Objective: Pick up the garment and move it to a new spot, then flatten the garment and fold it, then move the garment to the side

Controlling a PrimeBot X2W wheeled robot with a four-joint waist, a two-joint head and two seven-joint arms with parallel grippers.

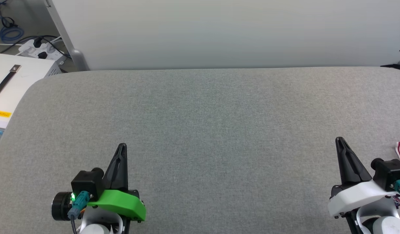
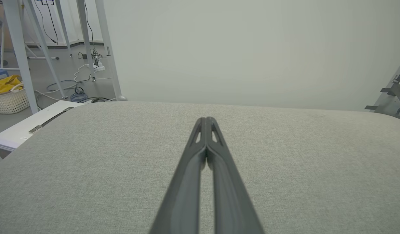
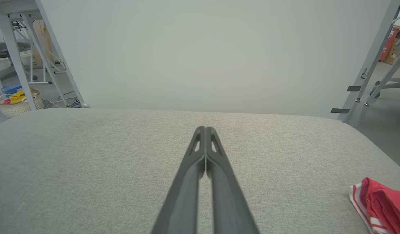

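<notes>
garment [image 3: 383, 204]: compact red bundle, striped trim showing, at the far right edge of the grey surface [image 1: 200, 113], near the right gripper [image 1: 339, 140] but not touching it. Right gripper fully closed, empty. Left gripper [image 1: 122, 146] closed, empty, well apart.

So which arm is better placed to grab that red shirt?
Likely the right. The shirt lies just beside the right gripper; the left gripper sits far across the table. Both are shut.

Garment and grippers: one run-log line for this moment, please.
garment: far right, untouched; left gripper: jaws shut, empty; right gripper: jaws shut, empty
</notes>
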